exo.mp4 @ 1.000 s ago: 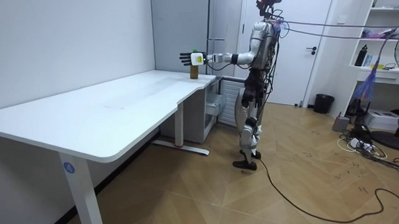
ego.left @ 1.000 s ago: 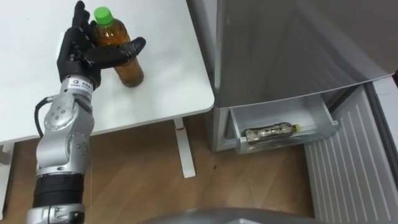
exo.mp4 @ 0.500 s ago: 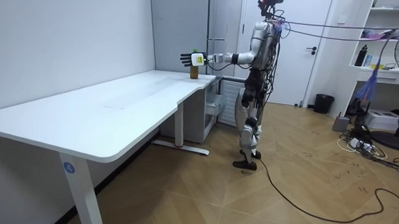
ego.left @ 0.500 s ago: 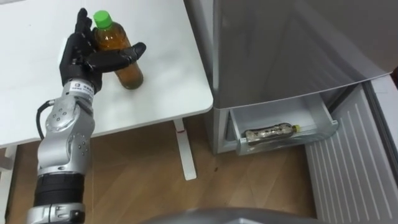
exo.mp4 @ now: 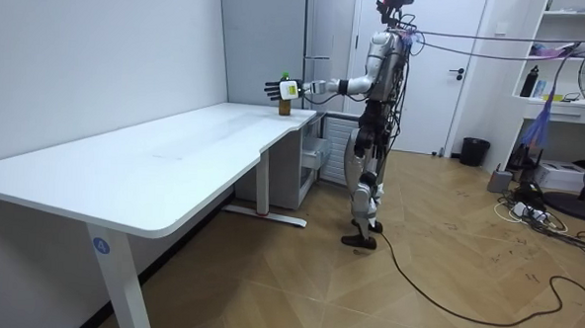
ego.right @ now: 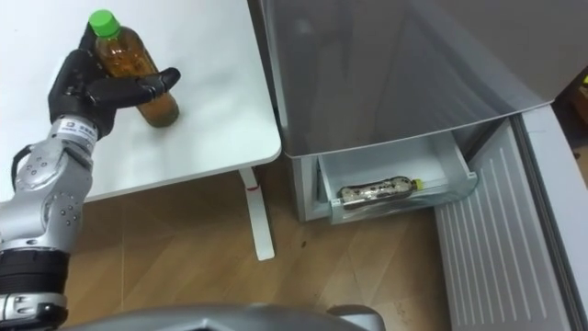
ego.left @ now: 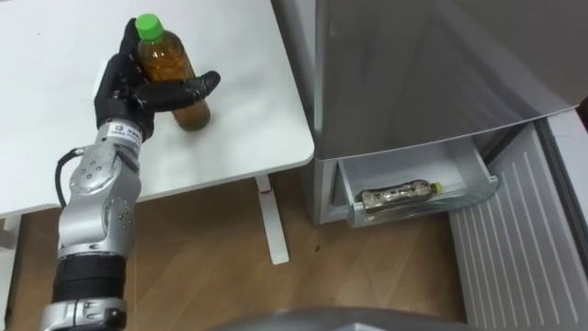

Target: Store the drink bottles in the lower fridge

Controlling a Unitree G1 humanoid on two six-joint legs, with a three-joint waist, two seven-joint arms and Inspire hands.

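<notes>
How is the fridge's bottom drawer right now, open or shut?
Open: the drawer is pulled out from the fridge, with a bottle lying inside.

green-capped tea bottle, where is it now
The green-capped brown bottle stands on the white table, eye views' left, near the grey fridge, the left hand open beside it.

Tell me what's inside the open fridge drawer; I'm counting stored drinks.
One bottle lies on its side in the drawer. Its rear part runs under the fridge body, hidden.
</notes>
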